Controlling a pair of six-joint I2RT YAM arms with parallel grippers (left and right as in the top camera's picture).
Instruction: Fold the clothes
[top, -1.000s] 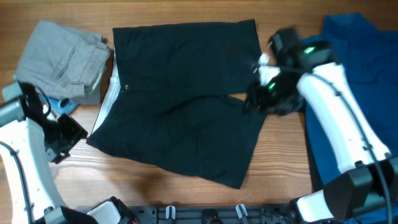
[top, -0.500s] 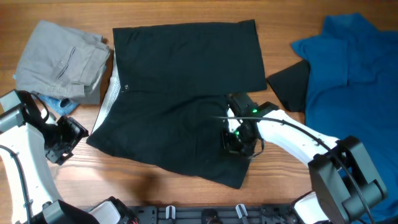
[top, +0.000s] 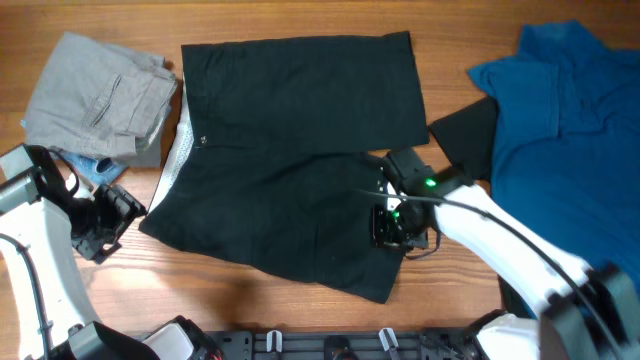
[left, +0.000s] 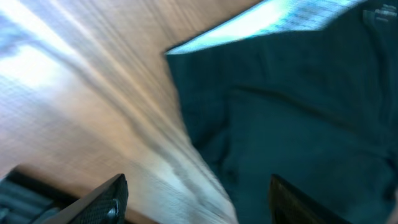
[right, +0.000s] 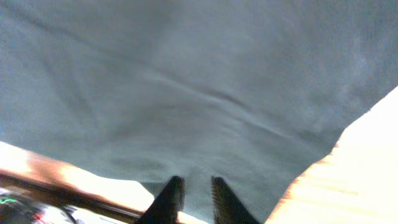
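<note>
The black shorts (top: 300, 130) lie spread flat across the middle of the table, with the pale waistband lining (top: 178, 150) at their left edge. My right gripper (top: 392, 232) is moving just above the lower right leg of the shorts. In the right wrist view its fingers (right: 194, 186) are nearly together with the dark fabric (right: 186, 81) beneath them. My left gripper (top: 125, 205) is open over bare wood beside the shorts' lower left corner. In the left wrist view its fingers (left: 199, 199) stand wide apart, with the shorts (left: 298, 112) to the right.
Folded grey trousers (top: 100, 95) lie at the back left with a light blue item (top: 100, 172) beneath them. A blue shirt (top: 560, 130) covers the right side, and a black cloth flap (top: 462, 135) lies beside it. The table's front edge is near.
My right arm swung from the shorts' upper right edge down to their lower right leg, uncovering the black flap. The left gripper shifted slightly toward the shorts.
</note>
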